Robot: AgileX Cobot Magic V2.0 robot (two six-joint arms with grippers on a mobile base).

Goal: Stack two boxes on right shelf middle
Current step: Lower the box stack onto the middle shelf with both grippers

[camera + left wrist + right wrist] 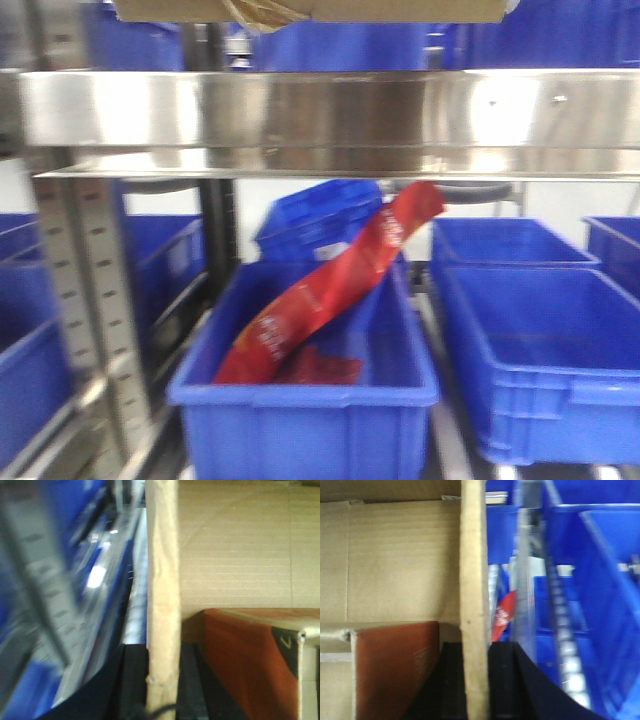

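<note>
Left tool (162, 655): closest to me. Its black fingers sit on either side of one carton (235, 555) wall and pinch it.
Right tool (475, 652): the same on the opposite wall, pressed onto the cardboard edge.
Why held so: I judge that a grip on both walls lets the two arms carry the open carton level, so its load does not slide.
Carton: raised. Only its underside shows along the top of the front view, above the steel table (320, 110). I cannot tell whether it touches the steel.
Red box (240, 665): lies inside the carton, between the two gripped walls, at the end near the tools.
Below: a blue bin (300, 410) with a red bag (330, 290) leaning up out of it, and more bins beside it.
Edges: the table's front lip runs straight across just under the carton. An upright post (560, 630) stands close outside the left wall.
Room: tight at the sides. The free way looks to be forward over the lip, though the depth behind it is hidden.
</note>
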